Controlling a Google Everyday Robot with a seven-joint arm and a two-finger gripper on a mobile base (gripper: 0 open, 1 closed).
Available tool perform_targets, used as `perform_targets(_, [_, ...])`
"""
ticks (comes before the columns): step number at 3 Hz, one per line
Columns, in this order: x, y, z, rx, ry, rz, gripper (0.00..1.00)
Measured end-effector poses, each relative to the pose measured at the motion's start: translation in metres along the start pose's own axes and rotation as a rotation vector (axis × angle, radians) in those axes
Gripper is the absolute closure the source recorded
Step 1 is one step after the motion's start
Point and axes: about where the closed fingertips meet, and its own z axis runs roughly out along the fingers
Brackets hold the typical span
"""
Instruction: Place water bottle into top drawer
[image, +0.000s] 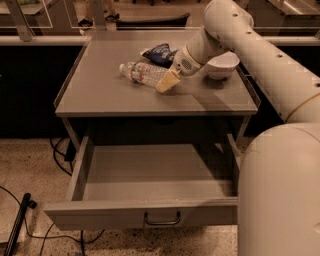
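Gripper (167, 81) at partly hidden water bottle (141, 73)

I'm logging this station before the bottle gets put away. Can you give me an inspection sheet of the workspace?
Surface: grey tabletop, flat, three items on it.
Job's things: water bottle lying on its side on the tabletop; top drawer pulled open, nothing seen inside.
Clutter: dark blue snack bag behind the bottle; white bowl near the right edge.
Grippers: tool down at the bottle's end away from the cap.
Cables: black cables on the floor beside the table.
Surroundings: speckled floor.
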Motion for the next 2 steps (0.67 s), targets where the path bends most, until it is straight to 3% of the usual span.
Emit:
perform_targets(1, [0.0000, 0.0000, 0.0000, 0.000, 0.000, 0.000, 1.00])
perform_targets(2, [0.0000, 0.0001, 0.0000, 0.000, 0.000, 0.000, 1.00])
